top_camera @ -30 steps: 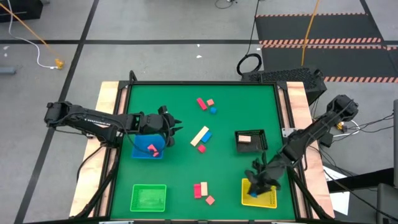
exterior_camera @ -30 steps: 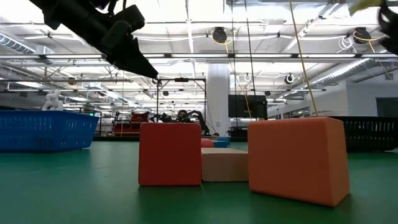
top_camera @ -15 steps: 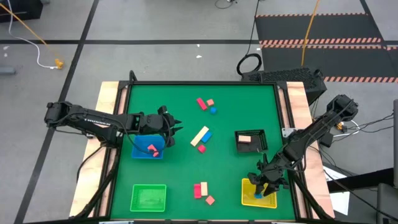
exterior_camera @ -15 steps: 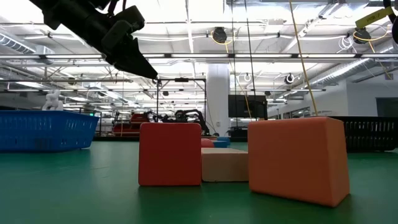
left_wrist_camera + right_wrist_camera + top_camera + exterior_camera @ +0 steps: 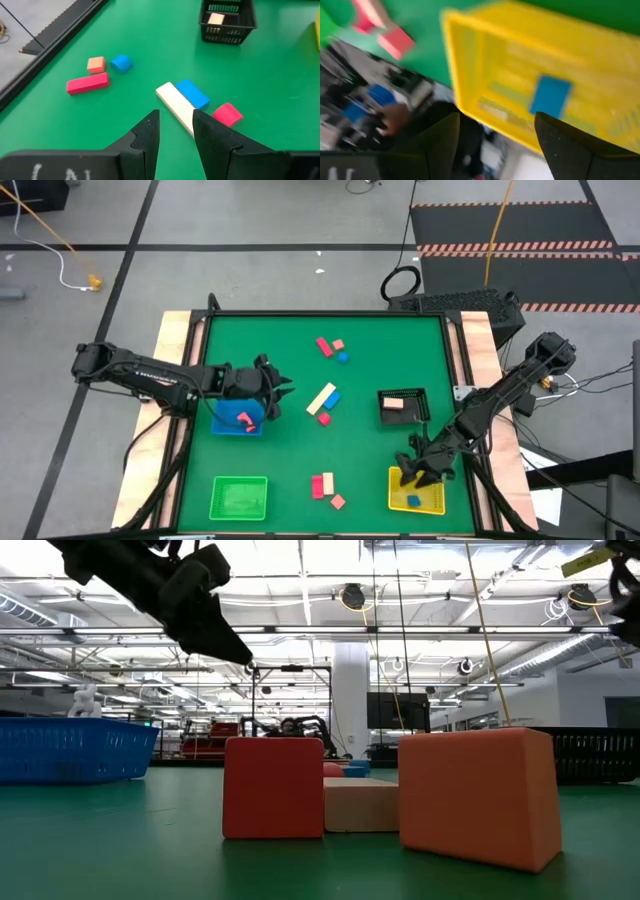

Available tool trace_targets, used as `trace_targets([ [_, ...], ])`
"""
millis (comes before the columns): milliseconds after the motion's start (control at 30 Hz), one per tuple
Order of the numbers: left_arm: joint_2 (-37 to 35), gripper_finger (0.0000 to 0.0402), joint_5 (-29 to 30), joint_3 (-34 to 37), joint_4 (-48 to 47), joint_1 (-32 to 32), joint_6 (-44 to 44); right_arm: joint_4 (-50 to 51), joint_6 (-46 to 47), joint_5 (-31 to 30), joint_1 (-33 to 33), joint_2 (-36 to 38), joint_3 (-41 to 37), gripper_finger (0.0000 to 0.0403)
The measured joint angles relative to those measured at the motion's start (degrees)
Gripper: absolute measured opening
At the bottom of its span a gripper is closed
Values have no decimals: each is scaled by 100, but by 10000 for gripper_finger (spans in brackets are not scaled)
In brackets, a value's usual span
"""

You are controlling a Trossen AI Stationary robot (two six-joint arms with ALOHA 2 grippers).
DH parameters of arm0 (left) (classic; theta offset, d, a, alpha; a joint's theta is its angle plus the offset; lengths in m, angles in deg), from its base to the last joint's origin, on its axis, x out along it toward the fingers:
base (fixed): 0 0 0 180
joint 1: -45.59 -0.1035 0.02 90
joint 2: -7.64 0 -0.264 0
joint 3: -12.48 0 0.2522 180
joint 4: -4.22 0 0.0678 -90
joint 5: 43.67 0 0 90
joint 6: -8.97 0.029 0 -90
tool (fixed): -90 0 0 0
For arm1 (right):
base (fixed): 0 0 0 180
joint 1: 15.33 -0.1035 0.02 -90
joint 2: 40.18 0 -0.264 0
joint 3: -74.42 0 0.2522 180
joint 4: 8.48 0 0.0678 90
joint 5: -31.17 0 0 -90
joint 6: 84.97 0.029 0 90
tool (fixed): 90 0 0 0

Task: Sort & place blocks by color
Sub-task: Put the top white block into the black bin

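My right gripper (image 5: 412, 473) hovers open over the yellow tray (image 5: 432, 502); a blue block (image 5: 550, 96) lies on the tray's floor, clear of the fingers. My left gripper (image 5: 176, 134) hangs beside the blue tray (image 5: 225, 423), which holds red blocks (image 5: 243, 419). Its fingers stand slightly apart with nothing between them. Ahead of it on the green mat lie a cream bar (image 5: 175, 105), a blue block (image 5: 192, 93) and a red block (image 5: 227, 114). Farther off lie a red bar (image 5: 87, 83), a salmon cube (image 5: 96, 64) and a small blue piece (image 5: 121, 63).
A black tray (image 5: 403, 394) holds a salmon block (image 5: 394, 404). A green tray (image 5: 239, 498) stands at the near left. Near the front edge, a red block (image 5: 273, 801), a cream block (image 5: 360, 804) and a salmon block (image 5: 480, 795) sit together. Wooden rails edge the mat.
The blue block that was at my right gripper's fingertips now lies on the yellow tray's floor, clear of them: the gripper has let go. The gripper has tipped slightly while staying over the tray.
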Motion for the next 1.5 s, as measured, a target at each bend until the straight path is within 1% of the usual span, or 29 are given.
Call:
trace_targets([
  [167, 56, 118, 0, 0, 28, 177, -156, 12, -220, -1127, 1, 0, 0, 248],
  [267, 269, 118, 1, -7, 24, 256, -304, 16, -477, -1611, 26, 0, 0, 247],
  [433, 865, 118, 19, 4, 365, 285, -361, -136, -405, -1635, 353, 2, 0, 247],
  [500, 1068, 118, 26, -8, 659, 281, -360, -268, -641, -1637, 488, 0, 0, 247],
  [533, 1107, 118, 43, -10, 650, 274, -360, -360, -826, -1633, 555, 0, 0, 247],
  [600, 1147, 118, 280, -2, 611, 272, -390, -508, -1217, -1641, 693, 2, 0, 247],
  [667, 1150, 118, 683, -2, 592, 270, -503, -546, -1648, -1688, 845, 2, 0, 247],
  [800, 1150, 118, 1571, -2, 887, 230, -609, -590, -2620, -2140, 1222, 2, 0, 247],
  [833, 1147, 118, 1703, -2, 944, 224, -643, -591, -2859, -2247, 1323, 1, 0, 247],
  [900, 1151, 118, 1761, -2, 1047, 208, -528, -595, -3338, -2323, 1544, 2, 0, 247],
  [967, 1151, 118, 1747, -2, 1221, 202, -323, -591, -3736, -2371, 1739, 2, 0, 247],
  [1067, 1150, 118, 1555, -2, 1276, 204, -186, -665, -4297, -2379, 1997, 2, 0, 247],
  [1167, 1150, 119, 1368, -2, 1260, 166, -543, -672, -4848, -2377, 2222, 2, 0, 247],
  [1233, 1150, 126, 1143, -2, 1170, 114, -855, -674, -5175, -2372, 2366, 2, 0, 247],
  [1367, 1150, 165, 770, -2, 1149, 50, -1439, -674, -5740, -2370, 2645, 2, 0, 247],
  [1500, 1150, 218, 721, -2, 1158, 45, -1623, -674, -6162, -2372, 2906, 2, 0, 247],
])
